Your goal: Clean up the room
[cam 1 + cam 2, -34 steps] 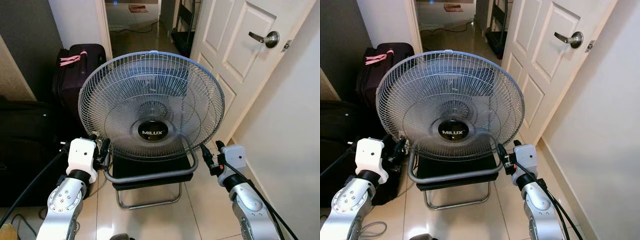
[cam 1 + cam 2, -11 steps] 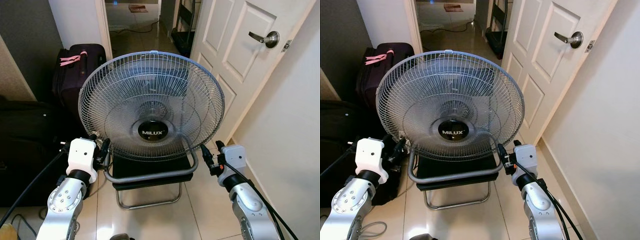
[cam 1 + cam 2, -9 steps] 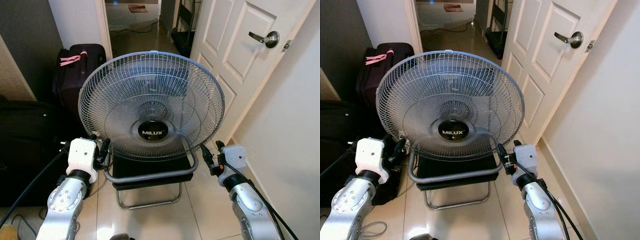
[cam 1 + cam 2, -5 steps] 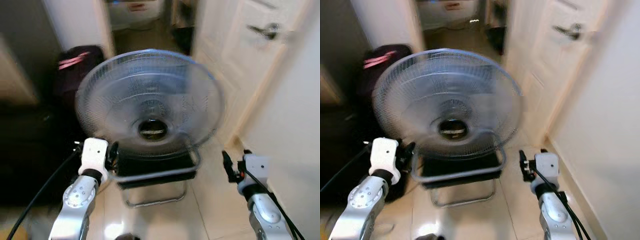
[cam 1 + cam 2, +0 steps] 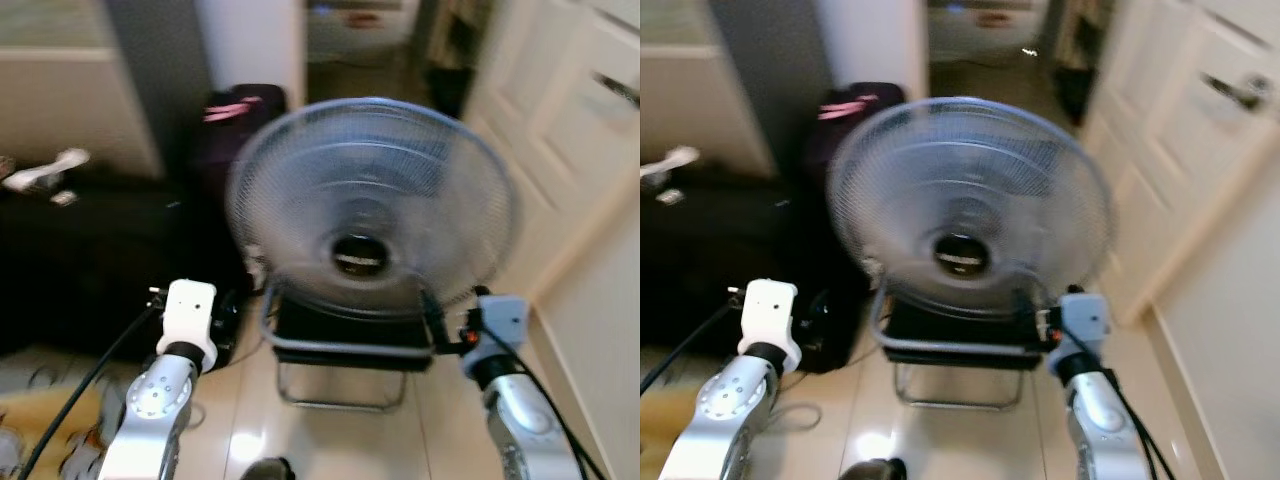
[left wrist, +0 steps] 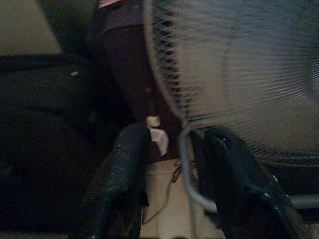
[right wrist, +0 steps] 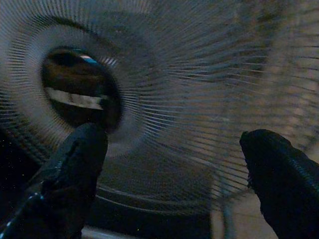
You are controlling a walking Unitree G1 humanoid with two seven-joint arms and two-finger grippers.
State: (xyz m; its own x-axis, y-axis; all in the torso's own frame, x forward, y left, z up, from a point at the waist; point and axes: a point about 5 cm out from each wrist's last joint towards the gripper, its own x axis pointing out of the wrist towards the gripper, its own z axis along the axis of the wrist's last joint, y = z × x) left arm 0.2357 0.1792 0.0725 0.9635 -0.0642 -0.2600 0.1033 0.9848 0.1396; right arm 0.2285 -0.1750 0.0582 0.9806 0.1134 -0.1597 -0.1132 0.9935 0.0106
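Fan (image 5: 370, 215) stands on black stool before a doorway, blurred; left claw (image 6: 172, 164) is left of the stool's grey frame tube (image 6: 187, 169), fingers parted, while right claw (image 7: 169, 164) gapes wide beside the grille.

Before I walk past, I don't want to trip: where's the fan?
In the eye views the fan stands on a black stool straight ahead between both grippers, dark suitcases to its left, the white door to its right.
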